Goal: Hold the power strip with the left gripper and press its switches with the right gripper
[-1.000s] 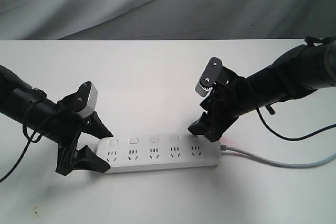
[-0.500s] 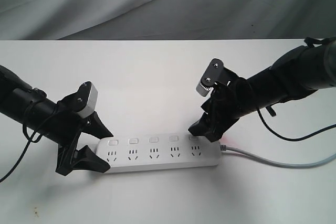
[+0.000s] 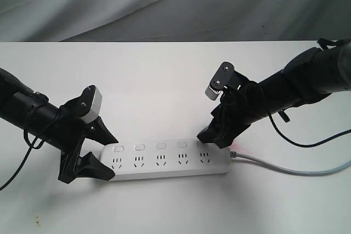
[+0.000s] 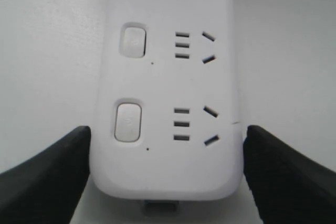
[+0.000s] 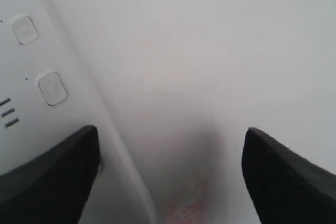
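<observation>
The white power strip [image 3: 164,160] lies lengthwise on the table, its grey cord [image 3: 285,169] leaving at the right end. My left gripper [image 3: 105,156] straddles the strip's left end. In the left wrist view its two black fingers [image 4: 52,171] press against both sides of the power strip [image 4: 168,77], beside the last of the switches [image 4: 128,121]. My right gripper [image 3: 215,138] hangs partly open over the right end. One finger [image 5: 47,171] overlaps the power strip [image 5: 31,51] just past a switch [image 5: 52,88]. The other finger is over bare table. Switches [image 3: 139,147] run along the strip's far edge.
The white table [image 3: 164,80] extends behind the strip to a grey backdrop. A faint red glow [image 3: 237,146] shows on the table by the strip's right end. A loose black cable [image 3: 22,152] hangs from the left arm.
The right gripper has crept very slightly lower toward the strip's right end. The left gripper and the strip have not moved.
</observation>
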Motion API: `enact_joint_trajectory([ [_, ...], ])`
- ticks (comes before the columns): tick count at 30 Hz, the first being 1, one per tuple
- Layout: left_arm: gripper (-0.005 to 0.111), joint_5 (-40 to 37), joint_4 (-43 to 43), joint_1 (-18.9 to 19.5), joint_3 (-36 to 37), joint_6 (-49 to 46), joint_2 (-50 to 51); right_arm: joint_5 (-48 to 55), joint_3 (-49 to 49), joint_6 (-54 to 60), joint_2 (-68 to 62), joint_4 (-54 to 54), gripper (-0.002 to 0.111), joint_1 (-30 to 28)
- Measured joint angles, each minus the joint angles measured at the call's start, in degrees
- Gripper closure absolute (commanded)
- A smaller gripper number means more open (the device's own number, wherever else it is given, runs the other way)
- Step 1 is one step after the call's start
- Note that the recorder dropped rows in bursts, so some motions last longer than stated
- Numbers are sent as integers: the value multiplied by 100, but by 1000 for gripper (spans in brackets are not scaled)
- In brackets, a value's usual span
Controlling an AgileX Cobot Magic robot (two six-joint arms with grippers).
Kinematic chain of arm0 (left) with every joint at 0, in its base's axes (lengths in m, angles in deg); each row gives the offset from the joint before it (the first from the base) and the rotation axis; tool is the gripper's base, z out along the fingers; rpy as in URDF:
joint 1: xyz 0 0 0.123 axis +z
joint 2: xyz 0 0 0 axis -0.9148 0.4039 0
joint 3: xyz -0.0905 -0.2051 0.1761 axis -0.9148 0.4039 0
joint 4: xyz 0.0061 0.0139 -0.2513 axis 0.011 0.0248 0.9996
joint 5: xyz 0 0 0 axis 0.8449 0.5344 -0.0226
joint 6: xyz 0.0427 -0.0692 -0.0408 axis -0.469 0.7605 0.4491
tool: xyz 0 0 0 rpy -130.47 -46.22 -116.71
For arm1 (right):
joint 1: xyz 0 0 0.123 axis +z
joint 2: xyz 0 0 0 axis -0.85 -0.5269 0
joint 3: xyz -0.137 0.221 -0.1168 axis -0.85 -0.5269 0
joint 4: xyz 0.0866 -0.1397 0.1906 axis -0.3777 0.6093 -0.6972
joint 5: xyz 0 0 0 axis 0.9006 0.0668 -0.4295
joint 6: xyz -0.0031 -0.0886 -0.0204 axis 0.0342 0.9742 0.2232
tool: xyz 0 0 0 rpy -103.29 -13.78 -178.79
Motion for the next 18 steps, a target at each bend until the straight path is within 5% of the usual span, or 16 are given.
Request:
enact_joint_trajectory([
  [18, 59, -22, -14, 0, 0, 0, 0, -63, -29, 64, 277, 40, 38, 185],
])
